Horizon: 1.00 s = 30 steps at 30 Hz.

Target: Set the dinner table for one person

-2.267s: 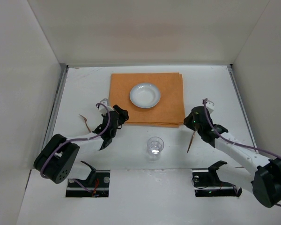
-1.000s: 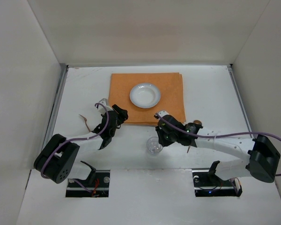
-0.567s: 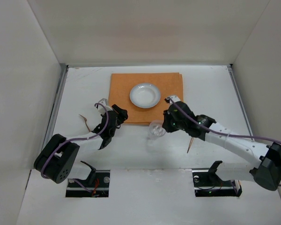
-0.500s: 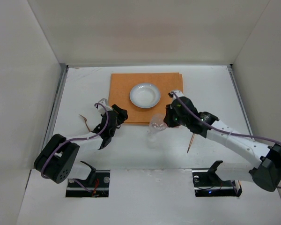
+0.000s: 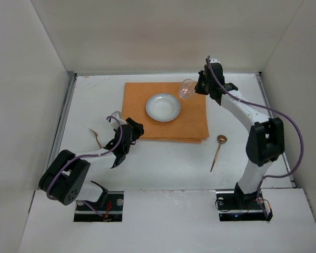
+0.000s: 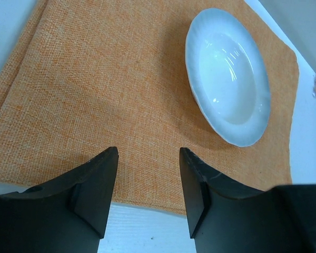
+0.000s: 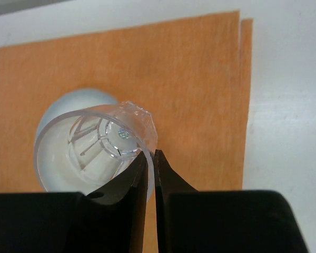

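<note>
A clear glass (image 5: 186, 89) hangs tilted over the back right part of the orange cloth (image 5: 147, 124), next to the white plate (image 5: 163, 107). My right gripper (image 5: 196, 87) is shut on it. In the right wrist view the right gripper (image 7: 151, 157) pinches the wall of the glass (image 7: 89, 145) at its rim, with the plate (image 7: 58, 113) behind it. My left gripper (image 5: 132, 129) stands open at the cloth's near left edge on the dinner table (image 5: 237, 105). Seen from the left wrist, the left gripper (image 6: 148, 154) holds nothing, with the cloth (image 6: 95, 89) and plate (image 6: 226, 95) ahead.
A brown spoon (image 5: 217, 153) lies on the table right of the cloth. A brown fork (image 5: 96, 137) lies to the left, beside my left arm. White walls close in the table at the back and on both sides.
My right gripper shut on the glass near the table's front middle, lifted it and carried it to the cloth's back right. The left arm has not moved.
</note>
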Each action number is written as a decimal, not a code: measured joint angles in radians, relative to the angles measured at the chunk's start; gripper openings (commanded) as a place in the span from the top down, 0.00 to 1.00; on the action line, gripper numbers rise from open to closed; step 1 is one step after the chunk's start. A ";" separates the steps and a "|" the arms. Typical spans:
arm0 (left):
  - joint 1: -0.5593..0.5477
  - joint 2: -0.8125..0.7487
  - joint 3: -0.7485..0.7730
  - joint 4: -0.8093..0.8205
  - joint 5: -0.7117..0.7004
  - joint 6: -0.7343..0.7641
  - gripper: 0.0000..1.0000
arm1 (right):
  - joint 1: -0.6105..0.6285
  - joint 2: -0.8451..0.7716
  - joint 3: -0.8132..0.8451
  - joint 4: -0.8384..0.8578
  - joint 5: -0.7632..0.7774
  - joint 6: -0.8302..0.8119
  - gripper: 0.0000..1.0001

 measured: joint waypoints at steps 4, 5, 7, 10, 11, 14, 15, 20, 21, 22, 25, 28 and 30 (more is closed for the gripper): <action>-0.005 0.000 0.000 -0.002 -0.002 0.001 0.53 | -0.056 0.180 0.165 -0.013 0.004 -0.014 0.86; -0.006 0.000 0.000 -0.002 -0.002 0.002 0.53 | -0.066 0.214 0.195 -0.021 0.006 -0.016 0.86; -0.005 0.000 0.000 -0.003 -0.001 0.002 0.53 | -0.084 0.270 0.239 -0.042 0.009 -0.018 0.86; -0.006 0.000 0.000 -0.005 -0.002 0.003 0.53 | -0.100 0.326 0.281 -0.076 0.019 -0.022 0.86; -0.006 0.000 0.000 -0.005 -0.002 0.003 0.53 | -0.103 0.341 0.294 -0.087 0.021 -0.023 0.86; -0.006 0.001 0.000 -0.006 -0.001 0.006 0.53 | -0.105 0.383 0.343 -0.128 0.029 -0.027 0.86; -0.006 0.001 0.000 -0.006 -0.001 0.006 0.53 | -0.104 0.398 0.367 -0.143 0.034 -0.031 0.86; -0.004 0.001 0.000 -0.006 0.000 0.006 0.52 | -0.103 0.464 0.473 -0.198 0.061 -0.050 0.84; -0.004 0.001 0.000 -0.006 0.000 0.006 0.52 | -0.103 0.478 0.493 -0.208 0.066 -0.053 0.83; -0.005 0.001 0.000 -0.006 0.000 0.007 0.52 | -0.103 0.490 0.507 -0.213 0.069 -0.055 0.83; -0.004 0.001 0.000 -0.006 0.001 0.006 0.52 | -0.103 0.515 0.533 -0.228 0.083 -0.061 0.75; -0.004 0.001 0.000 -0.006 0.001 0.006 0.52 | -0.102 0.525 0.545 -0.242 0.093 -0.063 0.63; -0.003 0.001 0.000 -0.006 0.001 0.006 0.52 | -0.101 0.525 0.545 -0.245 0.097 -0.067 0.58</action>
